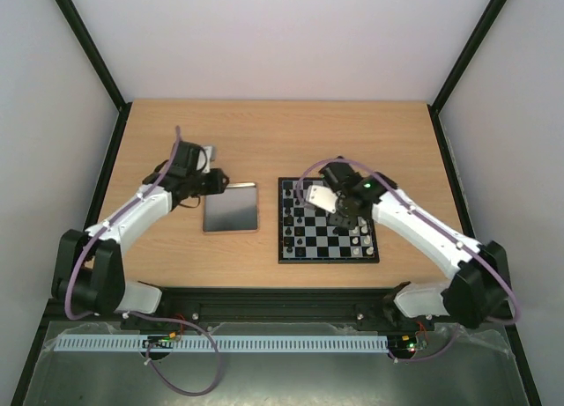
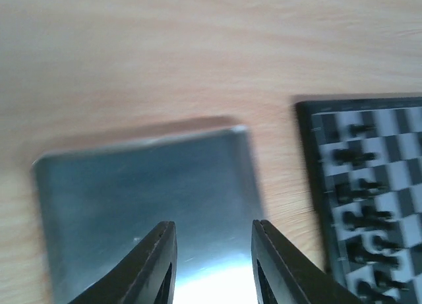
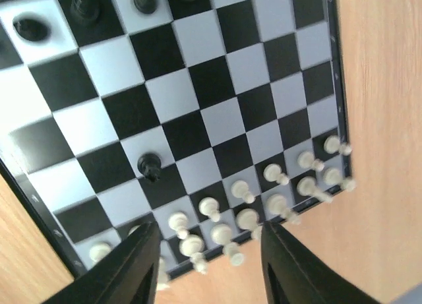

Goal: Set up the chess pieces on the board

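Right gripper hangs parted, empty, over the board by the white pieces — one black piece stands alone just beyond its fingers. Left gripper is spread too, holding nothing, above the grey tray beside the board; the other chess pieces line its tray-side edge.

The board, a flat square chequered black and grey with a thin black border, lies right of centre in the top view. Tiny black chess pieces stand upright in rows along its left edge. In the right wrist view one black piece stands alone at lower left, well apart from those at upper left.
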